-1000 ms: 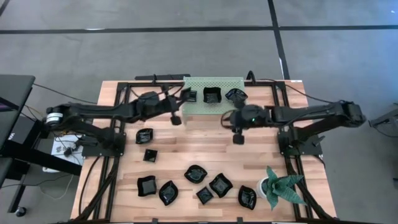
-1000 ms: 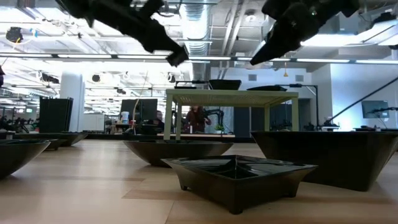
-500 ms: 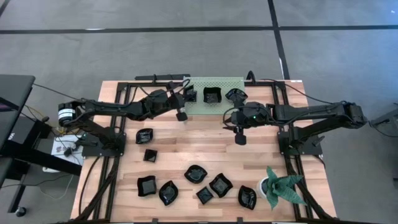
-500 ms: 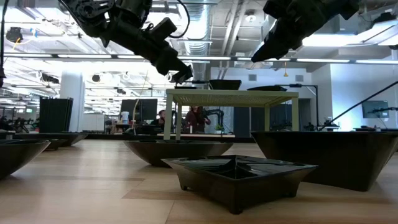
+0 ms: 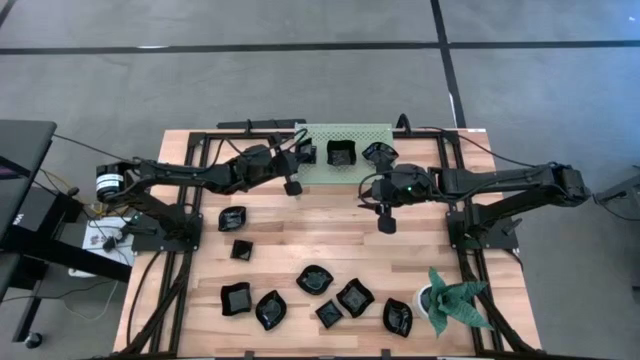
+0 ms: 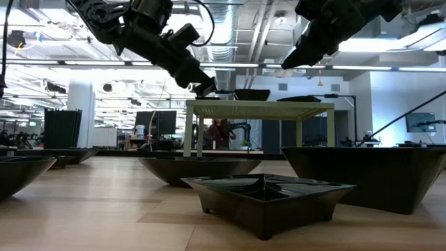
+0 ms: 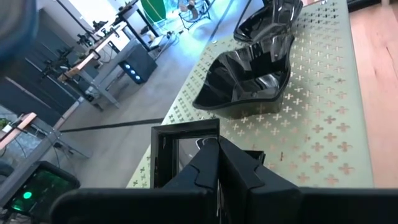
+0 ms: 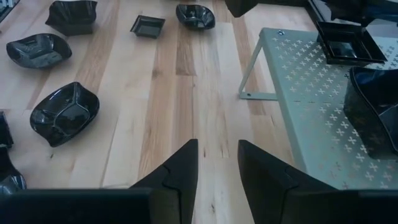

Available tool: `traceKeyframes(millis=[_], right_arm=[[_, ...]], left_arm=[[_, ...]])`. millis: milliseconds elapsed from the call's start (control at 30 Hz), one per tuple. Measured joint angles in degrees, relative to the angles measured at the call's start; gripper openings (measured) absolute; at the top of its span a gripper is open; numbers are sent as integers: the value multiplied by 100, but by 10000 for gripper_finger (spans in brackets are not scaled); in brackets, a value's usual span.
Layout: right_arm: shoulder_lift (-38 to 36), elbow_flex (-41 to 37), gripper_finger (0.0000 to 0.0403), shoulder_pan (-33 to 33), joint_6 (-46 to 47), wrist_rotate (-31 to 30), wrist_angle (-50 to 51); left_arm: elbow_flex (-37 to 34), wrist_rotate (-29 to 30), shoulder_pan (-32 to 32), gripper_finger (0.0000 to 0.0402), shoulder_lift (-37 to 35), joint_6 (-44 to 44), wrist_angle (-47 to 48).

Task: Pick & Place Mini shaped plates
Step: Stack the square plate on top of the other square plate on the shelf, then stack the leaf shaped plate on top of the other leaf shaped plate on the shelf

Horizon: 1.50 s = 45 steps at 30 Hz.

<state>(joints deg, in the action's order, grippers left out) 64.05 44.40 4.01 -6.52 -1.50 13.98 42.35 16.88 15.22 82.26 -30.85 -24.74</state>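
While three small black plates (image 5: 341, 153) sit on the pale green rack (image 5: 345, 134), eight more wait across the wooden surface (image 5: 300, 235). Left gripper (image 5: 293, 186) hovers at the rack's edge, fingers closed on the square plate there; right gripper (image 5: 385, 223), half open, holds nothing, likely ready to fetch.

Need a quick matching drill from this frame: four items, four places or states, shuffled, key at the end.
Items:
1. left gripper
2. right gripper
3. potted plant
4. green perforated shelf

Places or states:
A. near right corner of the table
B. open, empty, above bare wood
C. far edge of the table, small black plates on it
D. shut, at the shelf's left end

Pairs: 1-D, 2-B, 3-A, 4-C
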Motion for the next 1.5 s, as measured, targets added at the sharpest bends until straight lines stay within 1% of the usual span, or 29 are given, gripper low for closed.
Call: traceKeyframes(millis=[600,900,1167,1300,1367,1500], right_arm=[[0,0,108,-2,2,-2,0],[0,0,108,-2,2,-2,1],[0,0,108,-2,2,-2,2],[0,0,108,-2,2,-2,2],[0,0,108,-2,2,-2,2],[0,0,108,0,2,-2,2]], left_arm=[[0,0,30,18,2,26,28],[0,0,33,42,2,29,30],[0,0,31,73,2,327,30],[0,-2,31,78,2,486,27],[0,-93,31,78,2,645,27],[0,-535,-55,77,2,935,28]])
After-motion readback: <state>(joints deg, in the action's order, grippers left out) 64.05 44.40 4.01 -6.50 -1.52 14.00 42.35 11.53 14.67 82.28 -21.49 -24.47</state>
